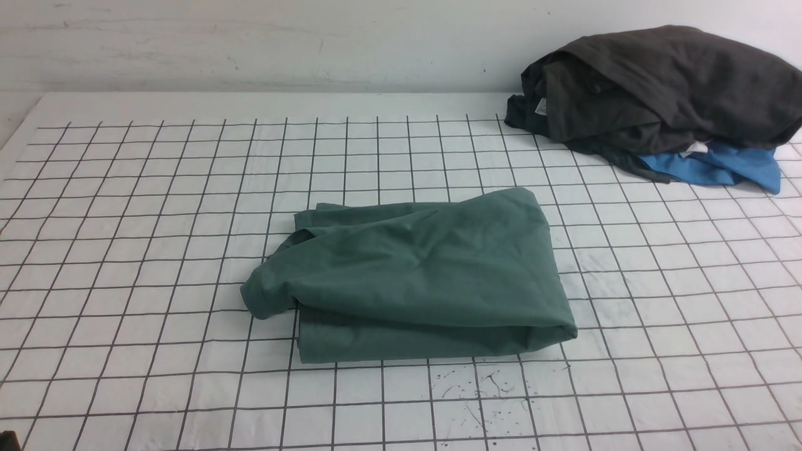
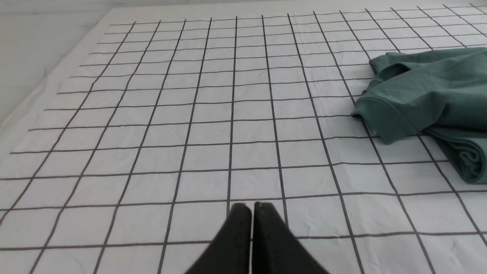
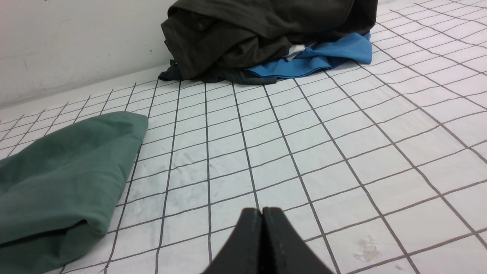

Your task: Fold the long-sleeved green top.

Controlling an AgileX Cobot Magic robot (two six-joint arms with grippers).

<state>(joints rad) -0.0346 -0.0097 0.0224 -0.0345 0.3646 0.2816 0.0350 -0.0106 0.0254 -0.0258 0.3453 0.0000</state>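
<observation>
Left claw: clenched, black fingertips pressed together with only a hairline seam between them, nothing caught inside. Poised above bare squares of the gridded white cloth, tips touching no garment; contact with the cloth itself impossible to judge. No arm visible in the front view.

Right claw: likewise clenched, tips meeting along a thin line, empty, over bare grid.

Green long-sleeved top: folded into a thick, roughly rectangular bundle near the middle of the table, lying between the two claws and apart from both. Ahead of the left claw and off toward the robot's right in that wrist view, with a hemmed cuff-like edge curling out at the nearest corner and rolled layers stacked beneath. Ahead of the right claw and off toward the robot's left, showing a rounded fold edge and a smooth upper layer. Upper layer lightly creased, lower layers peeking out along the near edge in the front view.

Dark grey garment: heaped at the far right corner, well beyond the right claw, against the wall. Blue garment: partly under that heap, sticking out on its near side, touching it. Both well apart from the green top.

Small dark specks on the cloth just nearer than the green top's front edge.
</observation>
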